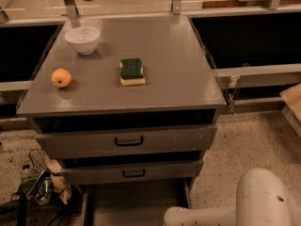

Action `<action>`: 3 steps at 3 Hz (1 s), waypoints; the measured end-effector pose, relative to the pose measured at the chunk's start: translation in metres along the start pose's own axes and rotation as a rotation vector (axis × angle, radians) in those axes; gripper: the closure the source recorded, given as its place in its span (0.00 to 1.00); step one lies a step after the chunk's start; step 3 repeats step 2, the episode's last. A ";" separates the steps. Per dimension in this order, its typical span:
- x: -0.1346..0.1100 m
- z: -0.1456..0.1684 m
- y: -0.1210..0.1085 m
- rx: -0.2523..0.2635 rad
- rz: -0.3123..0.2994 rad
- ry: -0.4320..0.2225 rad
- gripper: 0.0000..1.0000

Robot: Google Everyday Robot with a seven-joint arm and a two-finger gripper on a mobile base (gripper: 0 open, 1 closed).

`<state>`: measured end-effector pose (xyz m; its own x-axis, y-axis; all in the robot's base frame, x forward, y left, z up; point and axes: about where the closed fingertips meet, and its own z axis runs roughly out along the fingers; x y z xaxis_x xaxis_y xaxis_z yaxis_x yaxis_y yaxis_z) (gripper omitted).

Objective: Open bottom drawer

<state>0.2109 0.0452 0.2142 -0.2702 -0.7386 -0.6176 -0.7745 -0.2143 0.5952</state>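
A grey cabinet [197,91] has three drawers. The tall-fronted drawer [188,138] and the mid-sized drawer [94,174] show their fronts and black handles. Below them the bottom drawer [136,204] stands pulled out: I see its grey inside and side walls, while its front and handle lie below the picture's edge. My white arm [261,201] comes in at the lower right and reaches left in front of that drawer. The gripper itself is out of view below the bottom edge.
On the cabinet top lie a white bowl [82,39], an orange [61,77] and a green-and-yellow sponge [131,71]. A wire basket with bottles and cables [40,182] sits on the floor at the left. Speckled floor [244,145] lies to the right.
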 end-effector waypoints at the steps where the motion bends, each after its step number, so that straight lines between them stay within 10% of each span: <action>1: 0.006 0.005 0.011 -0.058 -0.045 -0.010 0.00; 3: 0.006 0.005 0.011 -0.058 -0.045 -0.010 0.00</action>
